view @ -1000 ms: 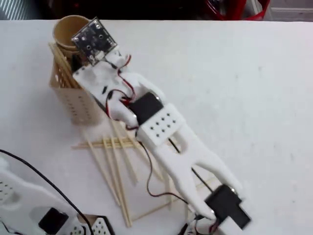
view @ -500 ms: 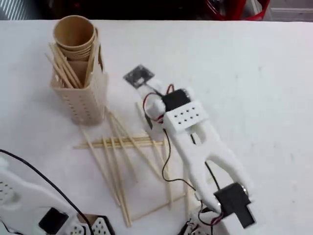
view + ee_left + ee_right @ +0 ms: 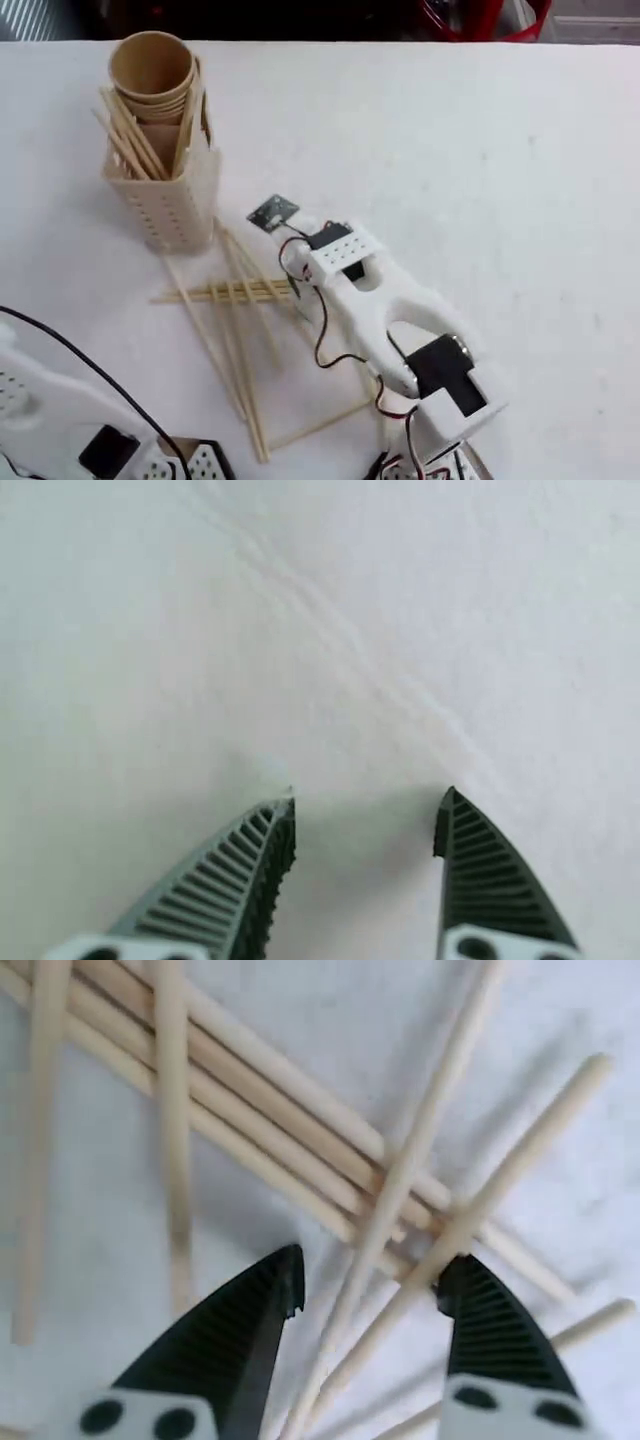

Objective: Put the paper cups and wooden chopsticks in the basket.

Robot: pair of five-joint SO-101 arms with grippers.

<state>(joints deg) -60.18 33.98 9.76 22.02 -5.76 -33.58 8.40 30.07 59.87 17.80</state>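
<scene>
A perforated cream basket (image 3: 170, 205) stands at the table's far left and holds stacked paper cups (image 3: 151, 68) and several wooden chopsticks (image 3: 128, 140). More chopsticks (image 3: 235, 320) lie loose and crossed on the table in front of the basket. The right arm (image 3: 400, 310) stretches over the right side of that pile. In its wrist view my right gripper (image 3: 370, 1260) is open just above the crossed chopsticks (image 3: 300, 1135), and two sticks run between its fingers. My left gripper (image 3: 368, 800) is open over bare white table with nothing in it.
The left arm's white base (image 3: 60, 420) and a black cable (image 3: 90, 365) sit at the near left corner. The table (image 3: 480, 150) is white cloth, open to the right and behind. Dark objects lie beyond the far edge.
The right arm has pulled back from above the basket toward the near side and come down over the loose chopsticks. The left arm has not moved.
</scene>
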